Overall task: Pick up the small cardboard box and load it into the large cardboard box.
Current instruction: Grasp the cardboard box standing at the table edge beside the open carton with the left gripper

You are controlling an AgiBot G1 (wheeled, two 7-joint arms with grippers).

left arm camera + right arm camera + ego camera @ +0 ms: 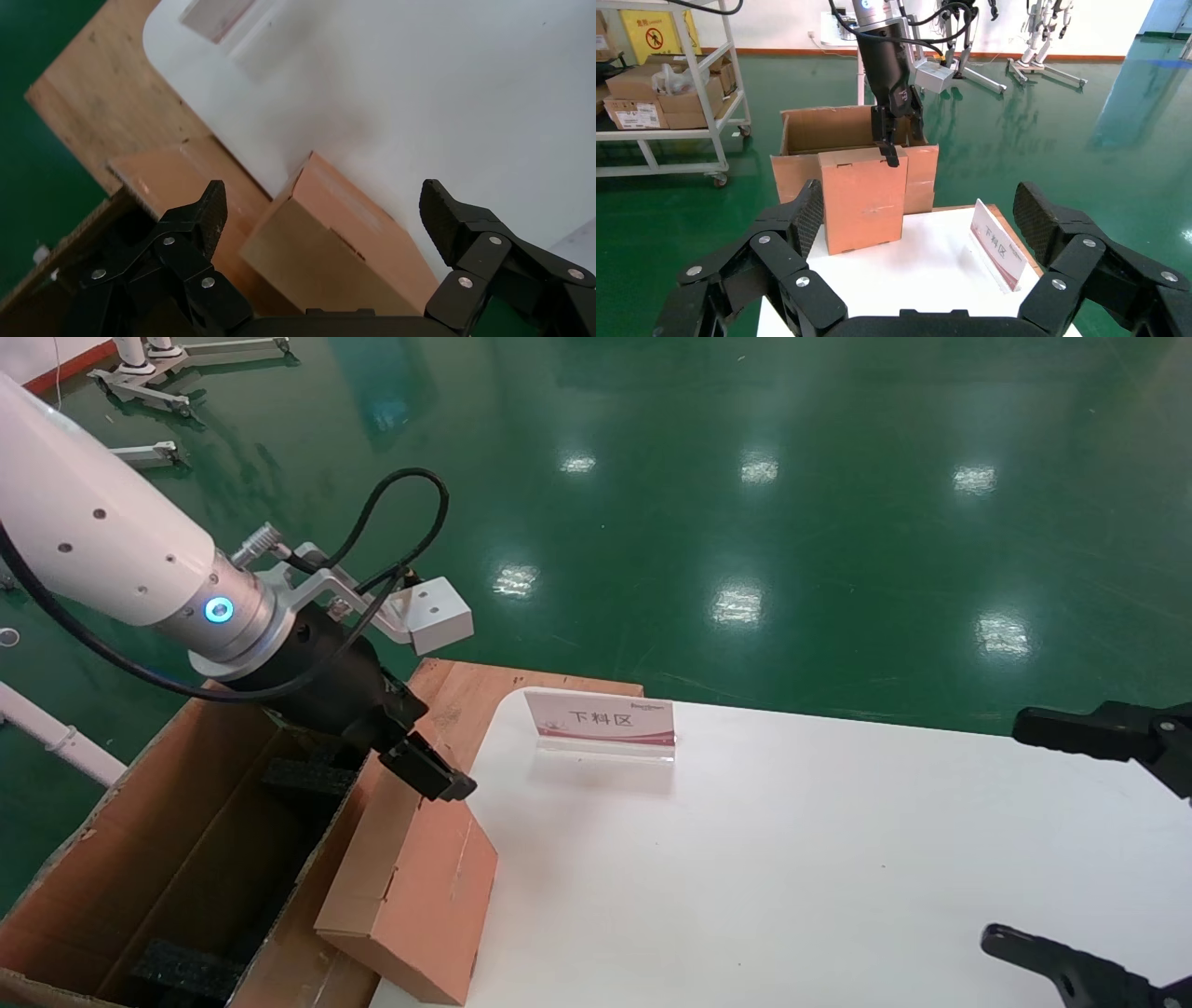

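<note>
1. Head view: the left pincer (430,771) hovers over the small cardboard box (416,894), which stands tilted at the bench (792,859) corner against the large cardboard box (121,887).
2. Left wrist view: jaws gape wide, holding nothing; I'd centre them across the smooth top fold before closing.
3. Right wrist view: the right pincer (916,232) waits spread and empty.
</note>
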